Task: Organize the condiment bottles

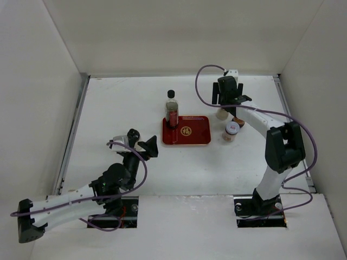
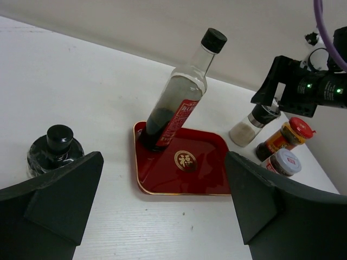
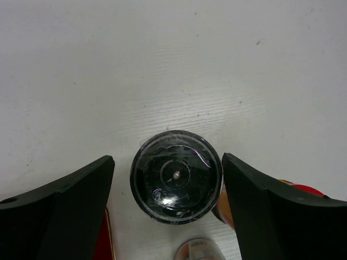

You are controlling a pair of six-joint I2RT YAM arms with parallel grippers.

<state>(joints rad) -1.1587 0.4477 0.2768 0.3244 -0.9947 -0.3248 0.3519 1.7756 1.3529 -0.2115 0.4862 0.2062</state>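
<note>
The red tray (image 1: pixel 196 140) bears a gold emblem with the character 福. The tall bottle (image 2: pixel 184 100), black-capped, stands in the tray's far left corner; its red label has white writing that is too small for me to read. The red-lidded jar (image 2: pixel 284 138) has an orange label, also unreadable.

My left arm lies low and reaches toward the tray. My left tool (image 2: pixel 164 162) gapes wide and grasps nothing, with a black-capped shaker (image 2: pixel 57 149) on the tabletop (image 1: pixel 124 103) beside it.

My right arm is bent at the elbow and points down at a slant. My right tool (image 3: pixel 168 160) is released, its fingers (image 3: pixel 81 189) standing clear on either side of the dark-lidded shaker (image 3: pixel 176 176). That shaker is just beside the jar, right of the tray, and the silver-lidded shaker (image 2: pixel 283 162) is near them.
</note>
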